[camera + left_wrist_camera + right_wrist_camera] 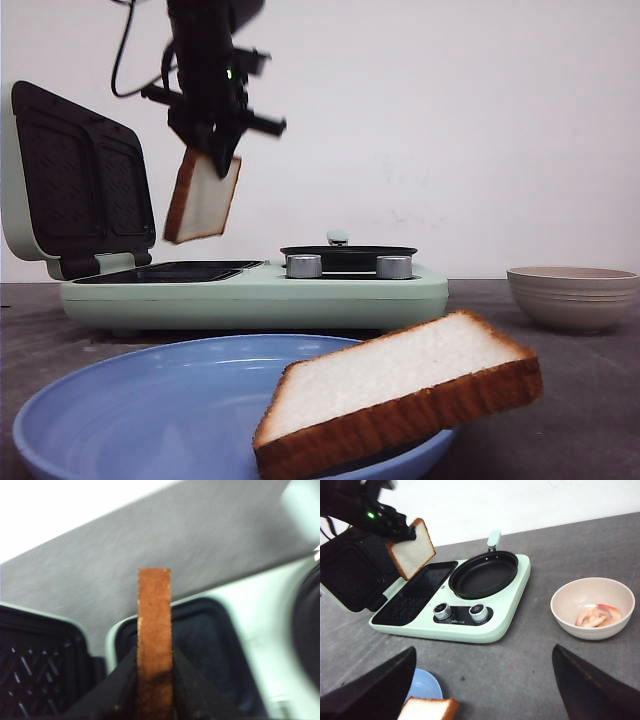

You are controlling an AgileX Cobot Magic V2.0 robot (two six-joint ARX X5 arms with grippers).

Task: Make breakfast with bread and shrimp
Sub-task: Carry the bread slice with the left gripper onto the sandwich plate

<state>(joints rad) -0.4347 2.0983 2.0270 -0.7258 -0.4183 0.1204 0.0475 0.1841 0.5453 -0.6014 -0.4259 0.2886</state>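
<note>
The grey table (580, 545) is holding everything. On it a big mint-green breakfast maker (260, 290) is sitting w/ its lid (75, 180) standing open at the left, dark ridged plates inside. A round black pan (484, 574) is sitting on its right half, and two silver knobs (461, 612) are poking out at the front.

Near the camera, a blue plate (130, 410) is resting on the table. One slice of bread (400, 390) is lying tilted on the plate's right rim, soft white face up, golden-brown crust showing along the edge; part of it is hanging past the rim.

Off to the right, well apart from the maker, a beige bowl (592, 607) is holding pink shrimp (596, 616).

The left gripper (212, 150) is hanging in the air above the open grill plate, pinching the other slice of bread (203, 198) by its top. That slice is dangling a bit tilted, white face w/ brown crust around it. In the left wrist view the crust edge is sticking straight out, squeezed between both dark fingers (112, 690).

The right gripper (480, 690) is hovering over the table near the blue plate, fingers spread wide apart, holding nothing.
</note>
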